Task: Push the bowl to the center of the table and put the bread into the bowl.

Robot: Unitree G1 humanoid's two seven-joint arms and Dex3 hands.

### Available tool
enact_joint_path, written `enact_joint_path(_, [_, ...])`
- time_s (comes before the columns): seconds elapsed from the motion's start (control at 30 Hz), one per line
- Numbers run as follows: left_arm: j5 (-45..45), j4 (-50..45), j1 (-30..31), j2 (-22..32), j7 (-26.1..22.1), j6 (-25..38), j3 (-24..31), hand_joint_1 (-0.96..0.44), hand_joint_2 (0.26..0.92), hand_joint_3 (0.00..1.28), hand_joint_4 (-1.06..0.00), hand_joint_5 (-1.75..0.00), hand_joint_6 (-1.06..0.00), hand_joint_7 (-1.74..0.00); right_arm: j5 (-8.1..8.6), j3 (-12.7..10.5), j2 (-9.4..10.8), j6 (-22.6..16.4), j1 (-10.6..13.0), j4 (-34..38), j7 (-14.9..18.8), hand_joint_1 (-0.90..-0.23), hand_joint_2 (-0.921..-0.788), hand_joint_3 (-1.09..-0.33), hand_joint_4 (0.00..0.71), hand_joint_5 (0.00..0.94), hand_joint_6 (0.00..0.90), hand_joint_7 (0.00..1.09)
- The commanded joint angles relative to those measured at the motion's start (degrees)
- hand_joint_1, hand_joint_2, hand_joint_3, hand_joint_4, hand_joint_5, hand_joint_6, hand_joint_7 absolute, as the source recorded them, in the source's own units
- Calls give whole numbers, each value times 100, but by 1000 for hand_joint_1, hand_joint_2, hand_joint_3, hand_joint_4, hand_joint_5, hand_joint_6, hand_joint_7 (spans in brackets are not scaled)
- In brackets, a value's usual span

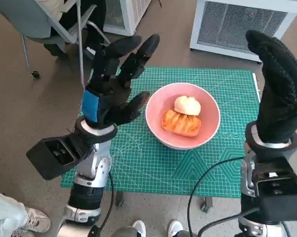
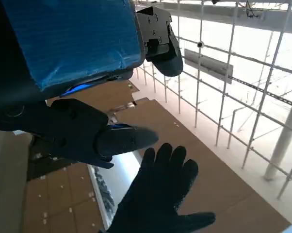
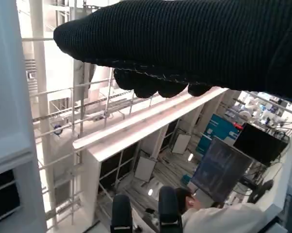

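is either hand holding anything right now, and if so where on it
Nothing is held. The left hand and right hand are both raised with nothing in them, while the bread lies in the pink bowl.

Left hand [image 1: 114,84] and right hand [image 1: 279,91] raised, empty.

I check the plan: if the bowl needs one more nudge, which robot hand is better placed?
Probably left: the left robot hand is open beside the pink bowl; the right robot hand is raised farther off.
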Motion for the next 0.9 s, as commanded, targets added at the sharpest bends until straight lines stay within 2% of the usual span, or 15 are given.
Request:
enact_joint_path(0.03, [128, -66, 60, -53, 38, -126, 71, -405, 921, 415, -313, -50, 1, -945, 13, -19, -121, 62, 8, -21, 108, -403, -921, -527, 428, 0, 94, 678])
enact_joint_path(0.3, [219, 40, 71, -111, 50, -316, 125, -421, 921, 411, -303, -62, 1, -946, 58, 1, -210, 65, 16, -30, 188, -410, -921, -528, 422, 0, 93, 676])
enact_joint_path(0.67, [312, 177, 46, -153, 74, -485, 145, -423, 921, 417, -281, -85, 1, -942, 168, 20, -202, 84, 40, -50, 321, -419, -921, -525, 421, 0, 94, 675])
enact_joint_path(0.7, [309, 176, 50, -154, 70, -487, 143, -422, 921, 420, -260, -124, 1, -941, 174, 20, -200, 81, 46, -50, 328, -419, -921, -525, 421, 0, 94, 675])
enact_joint_path(0.77, [299, 168, 63, -154, 58, -489, 139, -420, 921, 419, -112, -412, 1, -943, 188, 22, -194, 84, 62, -62, 346, -417, -921, -523, 420, 0, 94, 674])
enact_joint_path(0.8, [291, 164, 71, -153, 51, -491, 138, -419, 921, 419, -71, -492, 1, -944, 192, 25, -190, 89, 74, -73, 355, -416, -921, -523, 420, 0, 94, 674])
enact_joint_path(0.9, [290, 159, 89, -156, 44, -502, 135, -416, 920, 419, -23, -587, 1, -946, 198, 30, -187, 96, 105, -100, 369, -414, -921, -522, 418, 0, 94, 674])
